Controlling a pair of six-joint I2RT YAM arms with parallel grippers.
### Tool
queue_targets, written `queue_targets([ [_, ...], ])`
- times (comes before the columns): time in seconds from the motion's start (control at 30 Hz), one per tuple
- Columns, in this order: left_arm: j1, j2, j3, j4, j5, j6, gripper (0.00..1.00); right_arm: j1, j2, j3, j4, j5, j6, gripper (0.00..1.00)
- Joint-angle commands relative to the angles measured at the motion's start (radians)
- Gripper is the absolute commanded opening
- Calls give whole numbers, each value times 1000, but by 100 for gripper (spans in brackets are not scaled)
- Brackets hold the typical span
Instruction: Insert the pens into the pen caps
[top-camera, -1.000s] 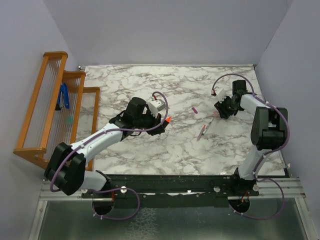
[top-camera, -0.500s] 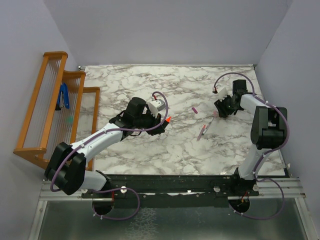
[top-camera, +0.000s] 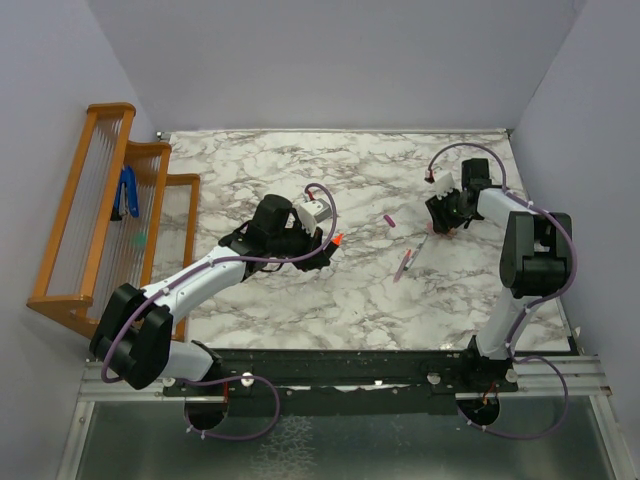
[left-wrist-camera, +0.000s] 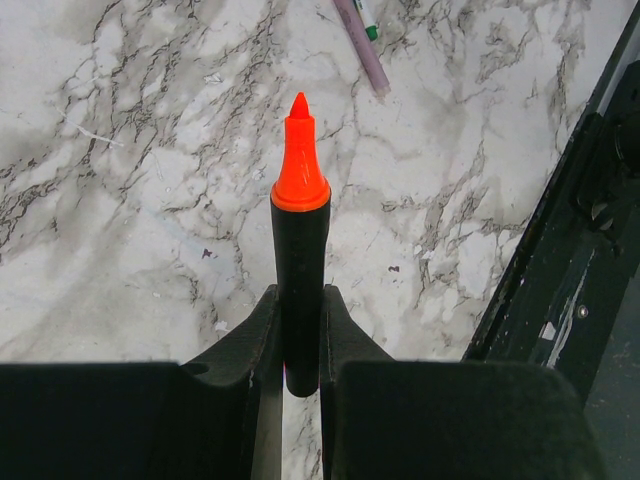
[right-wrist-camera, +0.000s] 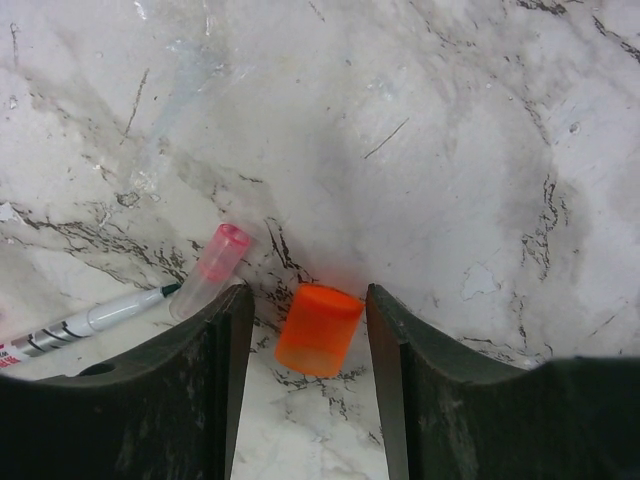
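The marble-patterned desk (top-camera: 350, 290) carries everything. A wooden rack (top-camera: 95, 200) stands along its left edge with a blue-handled tool (top-camera: 128, 193) in it.

The left pincer (left-wrist-camera: 300, 300) is over the middle of the desk, nearer the left edge than the right. It is pressed together on the black marker (left-wrist-camera: 300, 270), a short, thick, matte black barrel. The barrel ends in a bright orange collar and a pointed orange tip, which sticks out ahead of the fingers, clear of the desk.

The right pincer (right-wrist-camera: 308, 295) is low over the desk near its right edge, toward the far side. Its fingers are spread and hold nothing.

Two thin pens lie close together between the middle of the desk and its right edge. One is a pinkish pen (top-camera: 404, 264). The other is a greyish-white pen (right-wrist-camera: 95, 322) with a small green tip.

The orange cap (right-wrist-camera: 318, 330), stubby and slightly translucent, lies on the desk between the right pincer's spread fingers. Whether either finger touches it cannot be told.

The pale pink cap (right-wrist-camera: 212, 265), a clear tube with a pinker closed end, lies just beside the left of those fingers. It lies just ahead of the green tip.

The magenta cap (top-camera: 389, 220) lies alone between the two pincers, nearer the right one.
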Motion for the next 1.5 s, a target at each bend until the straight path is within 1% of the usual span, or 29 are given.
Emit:
queue_targets([
  [0.0, 7, -4, -1, 12, 24, 3, 0, 7, 40, 7, 32, 75, 34, 54],
  [0.3, 7, -4, 2, 8, 24, 6, 0, 7, 45, -1, 52, 105, 61, 54],
  [0.93, 8, -12, 2, 7, 24, 6, 0, 7, 53, -66, 60, 128, 78, 49],
  [1.2, 9, -13, 1, 5, 22, 6, 0, 5, 36, -86, 74, 159, 80, 54],
  [1.47, 8, -21, -1, 5, 22, 5, 0, 4, 21, -116, 74, 156, 87, 55],
])
